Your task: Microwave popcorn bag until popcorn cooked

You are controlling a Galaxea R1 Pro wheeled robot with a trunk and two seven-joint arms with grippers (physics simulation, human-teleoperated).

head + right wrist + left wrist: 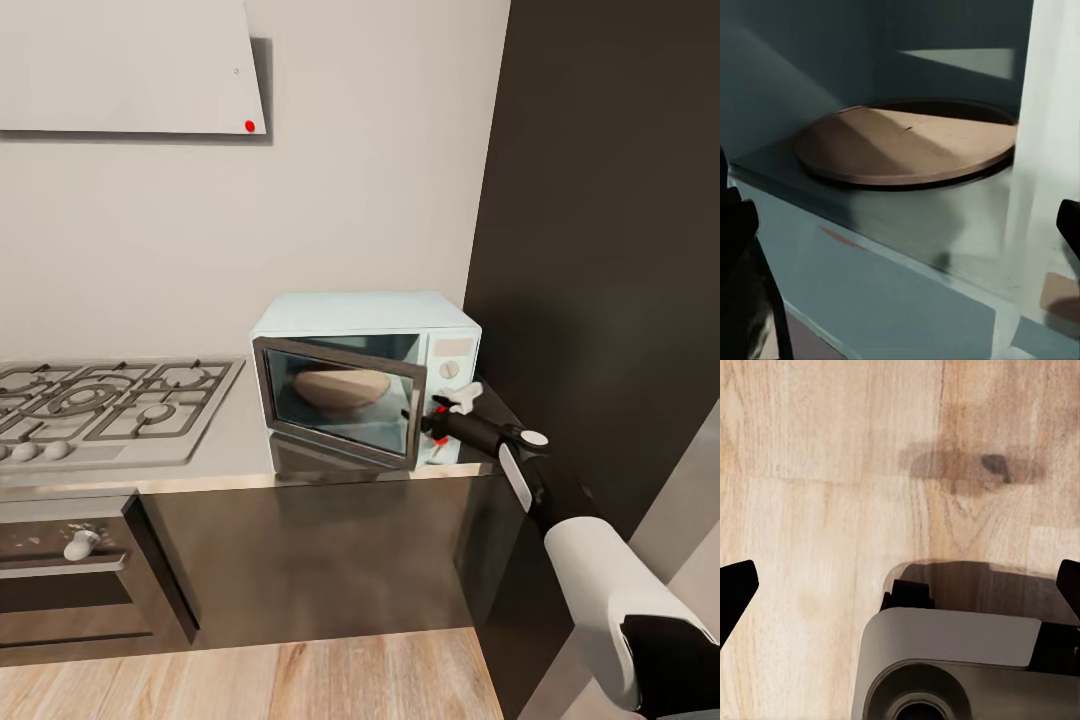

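The right gripper is sitting right at the free edge of the microwave door, its fingers spread wide apart and grasping nothing, the door edge lying in or just beside the gap. From the right wrist camera, those dark fingers are standing far apart at the frame's sides, looking past the door's edge into the cavity, where a brown round shape is lying; it's the turntable plate. From the head view, only the plate is resting inside the microwave, a tan disc behind the glass. The door is hanging partly ajar, so my guess is the arm is placed there to open it wider. The microwave is standing on the tabletop against the dark tall cabinet, with the hob off to the side and the oven beneath it. The left gripper is pointing down at the wooden floor, fingers released and empty, parked out of the way.
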